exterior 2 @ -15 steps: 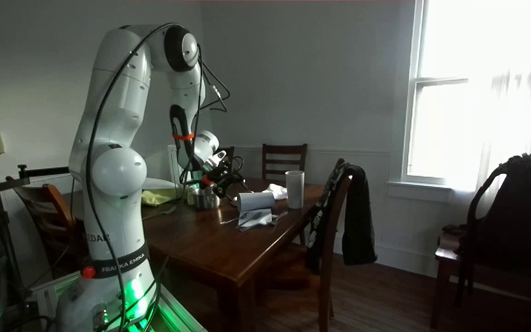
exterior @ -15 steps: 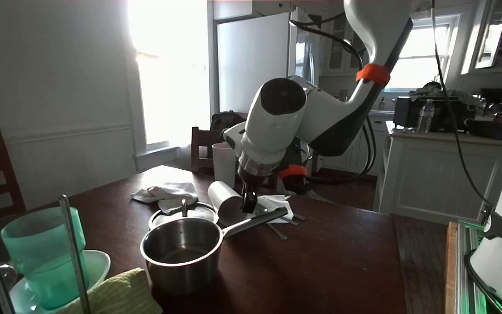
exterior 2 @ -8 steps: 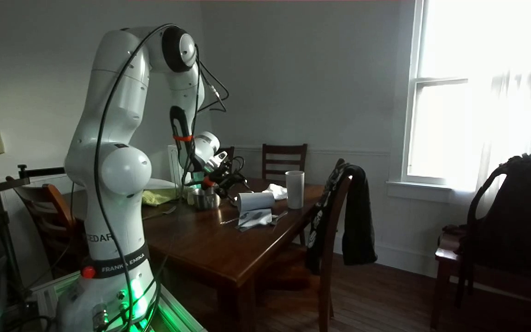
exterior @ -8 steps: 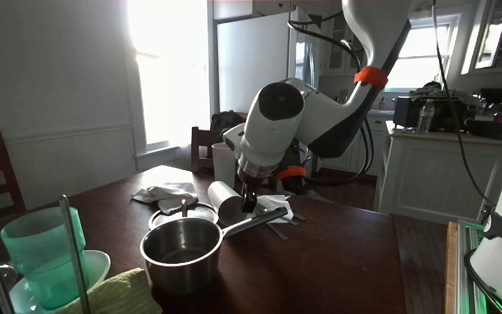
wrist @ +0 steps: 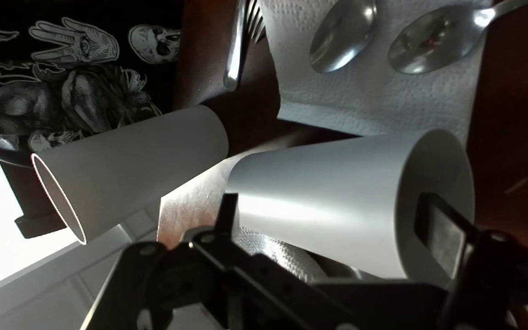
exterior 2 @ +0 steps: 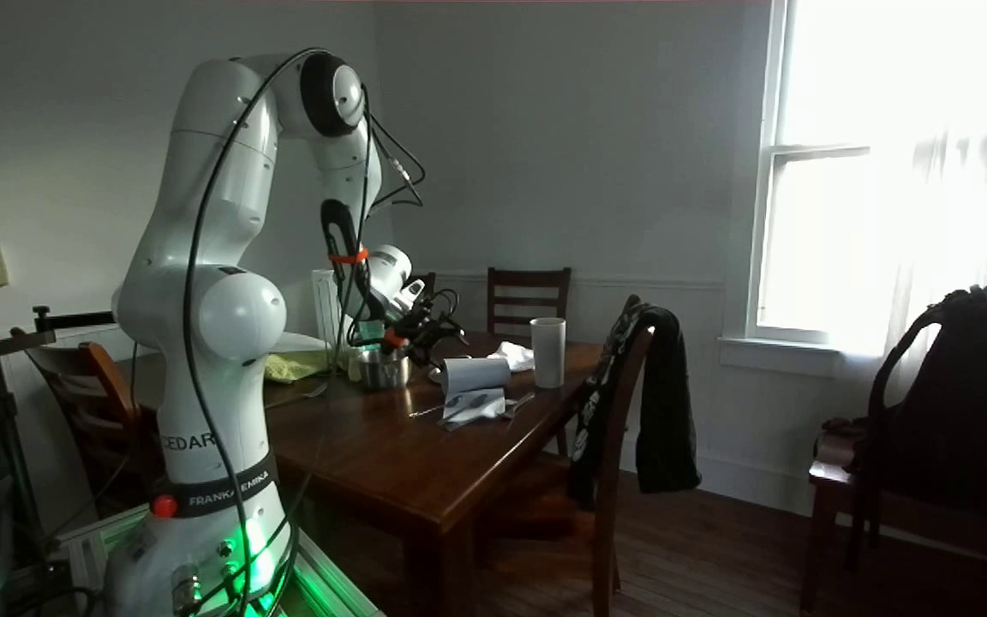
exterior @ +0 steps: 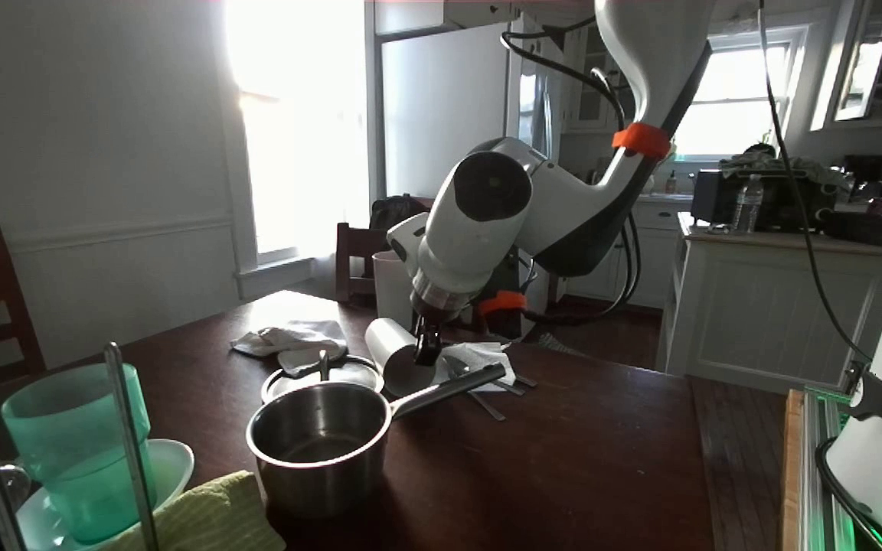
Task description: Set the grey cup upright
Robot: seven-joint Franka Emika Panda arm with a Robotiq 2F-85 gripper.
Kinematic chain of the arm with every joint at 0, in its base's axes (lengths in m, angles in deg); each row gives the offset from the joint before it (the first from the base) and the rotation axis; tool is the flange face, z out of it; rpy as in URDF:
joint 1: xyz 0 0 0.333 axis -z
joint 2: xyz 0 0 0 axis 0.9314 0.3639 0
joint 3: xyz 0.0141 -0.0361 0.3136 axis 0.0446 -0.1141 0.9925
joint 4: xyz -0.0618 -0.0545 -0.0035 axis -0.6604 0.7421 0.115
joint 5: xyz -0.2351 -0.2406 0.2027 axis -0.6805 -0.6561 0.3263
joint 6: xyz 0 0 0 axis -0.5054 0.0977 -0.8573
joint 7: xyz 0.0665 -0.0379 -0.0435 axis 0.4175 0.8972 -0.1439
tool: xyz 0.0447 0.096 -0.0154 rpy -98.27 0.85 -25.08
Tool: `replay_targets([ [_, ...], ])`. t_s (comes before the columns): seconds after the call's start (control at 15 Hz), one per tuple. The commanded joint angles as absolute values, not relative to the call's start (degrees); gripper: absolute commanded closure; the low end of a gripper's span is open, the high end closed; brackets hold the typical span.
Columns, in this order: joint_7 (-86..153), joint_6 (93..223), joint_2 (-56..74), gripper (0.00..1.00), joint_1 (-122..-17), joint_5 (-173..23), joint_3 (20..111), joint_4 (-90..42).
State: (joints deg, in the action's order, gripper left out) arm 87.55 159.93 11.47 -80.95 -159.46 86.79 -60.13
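Because the gripper holds nothing and its fingers stand wide apart, the coming move turns on how the grey cup lies beneath it. In the wrist view the cup is on its side just beyond the fingertips, its long axis running left to right, with the closed base by the left finger and the open mouth by the right one. The jaws therefore span its length rather than its width; a hold on the sides would, I judge, call for turning the wrist, unless one finger is meant to go inside the rim. Whether the right finger enters the mouth I cannot tell from there, though in an exterior view the fingertips seem to end above and left of the cup, apart from it.

Just right of the cup in an exterior view is a paper napkin with spoons on it. Beyond the cup, on the far side, a similar pale tumbler stands upright; its inside is hidden there. Nearer, the steel pot shows a bare interior, its handle reaching right, its lid just beyond. At near left, a translucent green cup appears to stand in a white bowl; its contents are unclear.
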Motion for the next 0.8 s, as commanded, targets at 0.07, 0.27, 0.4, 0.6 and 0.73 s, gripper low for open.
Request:
replay_targets([
  [0.07, 92.30, 161.70, 14.98, 0.11, -81.95, -165.04, 85.25, -57.76],
  [0.27, 95.09, 161.38, 16.74, 0.29, -82.08, -168.87, 85.12, -56.84],
  [0.4, 96.20, 160.75, 17.49, 0.41, -82.07, -171.23, 85.29, -56.46],
  [0.6, 96.62, 160.11, 17.79, 0.64, -82.08, -173.43, 85.71, -56.07],
  [0.73, 96.07, 159.43, 17.20, 0.78, -82.27, -173.97, 85.92, -56.10],
])
